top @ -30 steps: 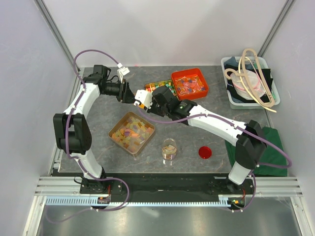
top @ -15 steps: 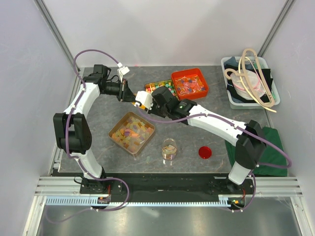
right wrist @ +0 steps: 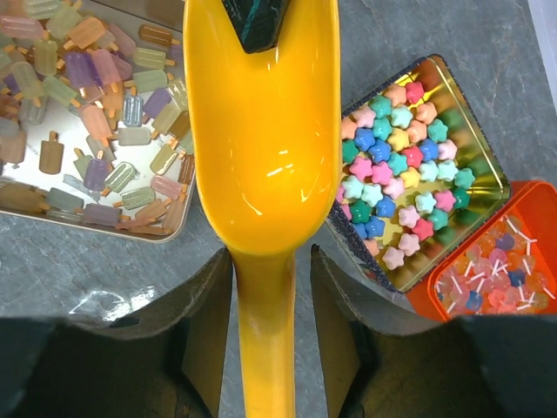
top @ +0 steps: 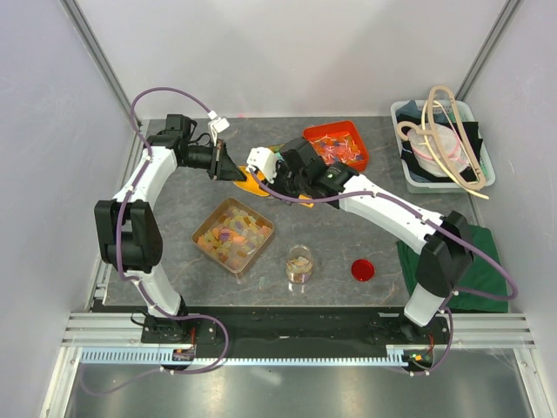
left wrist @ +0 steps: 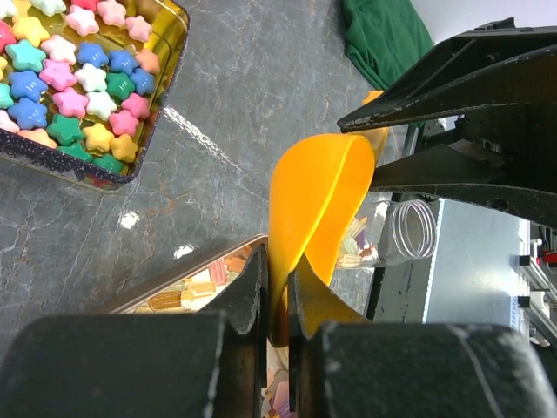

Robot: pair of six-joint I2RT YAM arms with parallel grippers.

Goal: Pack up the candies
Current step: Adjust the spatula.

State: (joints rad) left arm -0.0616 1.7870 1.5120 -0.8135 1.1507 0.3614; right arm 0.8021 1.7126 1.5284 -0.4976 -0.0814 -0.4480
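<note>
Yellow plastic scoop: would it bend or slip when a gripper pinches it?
Probably stiff: the yellow plastic scoop shows no bending where the left gripper pinches its rim. Its glossy shine suggests it is slippery. Empty and thin-walled, so likely light.

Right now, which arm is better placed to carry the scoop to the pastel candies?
Left, probably. The left claw clamps the scoop by its rim; the right claw stands open around its handle. The candies lie nearer the left arm.

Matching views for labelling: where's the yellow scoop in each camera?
Top external: scoop just above centre, partly hidden.
Left wrist: scoop at centre, rising from the bottom edge.
Right wrist: scoop at centre, handle pointing down.
Shared landmark: candy tray.
</note>
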